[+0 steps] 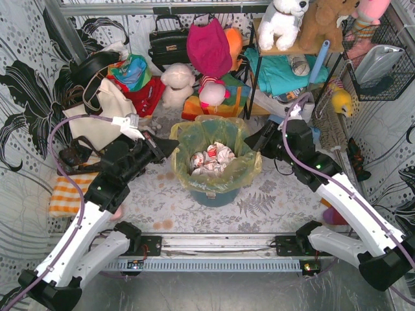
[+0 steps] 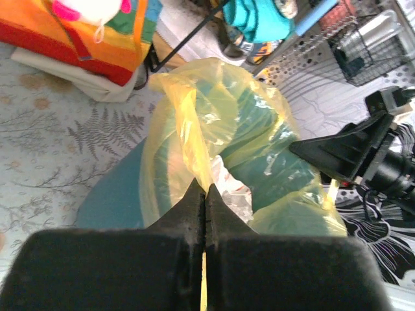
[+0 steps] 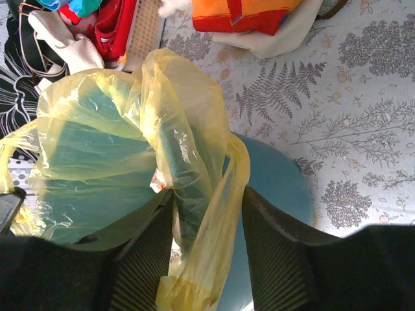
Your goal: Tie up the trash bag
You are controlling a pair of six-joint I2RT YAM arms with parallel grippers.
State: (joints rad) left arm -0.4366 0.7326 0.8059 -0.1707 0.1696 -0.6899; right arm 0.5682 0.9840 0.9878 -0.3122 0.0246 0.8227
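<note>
The yellow-green trash bag [image 1: 194, 139] lines the round teal bin [image 1: 214, 194] at the middle of the table, its mouth wide and white-and-red paper waste [image 1: 211, 159] inside. My left gripper [image 1: 170, 148] is at the bag's left rim. In the left wrist view it [image 2: 205, 189] is shut, with a thin fold of the bag [image 2: 194, 116] pinched between the jaws. My right gripper [image 1: 257, 144] is at the right rim. In the right wrist view it [image 3: 207, 192] stands open, and a twisted strip of the bag [image 3: 224, 214] hangs loose between its fingers [image 3: 152, 249] over the bin [image 3: 272, 188].
Behind the bin lie a cream tote bag [image 1: 107, 110], stuffed toys [image 1: 176, 84], a black handbag [image 1: 168, 42] and folded cloth [image 1: 214, 107]. A shelf rack [image 1: 285, 65] and a wire basket [image 1: 379, 65] stand at the back right. An orange-striped cloth [image 1: 68, 194] lies at the left.
</note>
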